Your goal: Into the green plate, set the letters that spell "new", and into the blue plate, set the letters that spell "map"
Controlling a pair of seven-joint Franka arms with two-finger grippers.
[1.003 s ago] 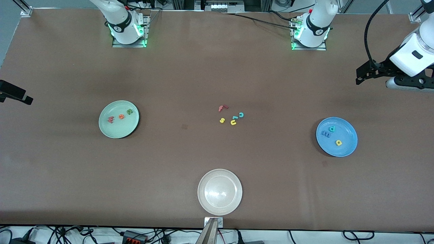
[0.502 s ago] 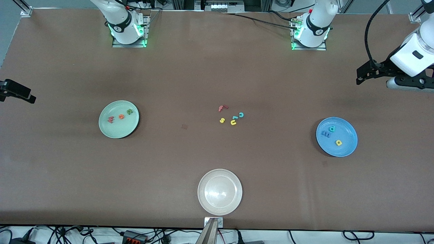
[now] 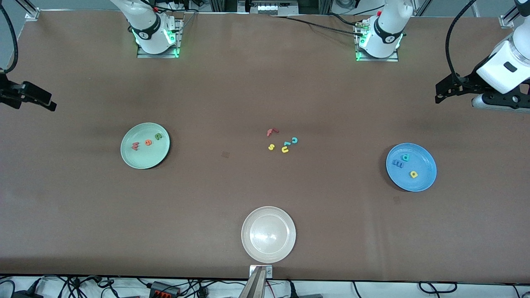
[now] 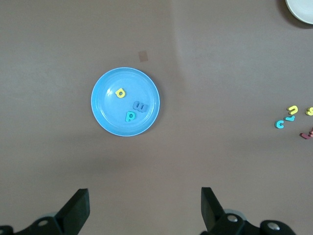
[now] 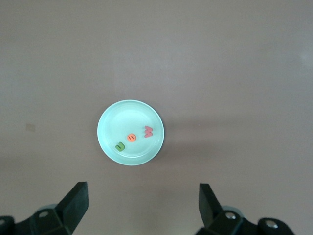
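Observation:
The green plate (image 3: pixel 145 159) (image 5: pixel 122 120) holds the dark green "n" (image 3: pixel 158 136), the orange "e" (image 3: pixel 148 142) and the red-pink "w" (image 3: pixel 135 145). The blue plate (image 3: pixel 423 162) (image 4: pixel 108 98) holds the blue "m" (image 3: pixel 398 164), a teal stemmed letter (image 3: pixel 406 157) and a yellow round-bowled letter (image 3: pixel 413 174). My left gripper (image 3: pixel 442 94) (image 4: pixel 144 205) hangs open and empty high above the table at the left arm's end. My right gripper (image 3: pixel 45 101) (image 5: pixel 143 200) hangs open and empty over the right arm's end.
Loose letters lie mid-table: a red "f" (image 3: pixel 271 132), a yellow "s" (image 3: pixel 271 147), a yellow "u" (image 3: pixel 285 150), a teal "c" (image 3: pixel 294 140) and a small teal piece (image 3: pixel 286 144). A whitish-beige plate (image 3: pixel 268 215) sits near the front edge.
My right gripper has come farther in over the table from its end and shifted toward the bases. The left arm and all letters have stayed put.

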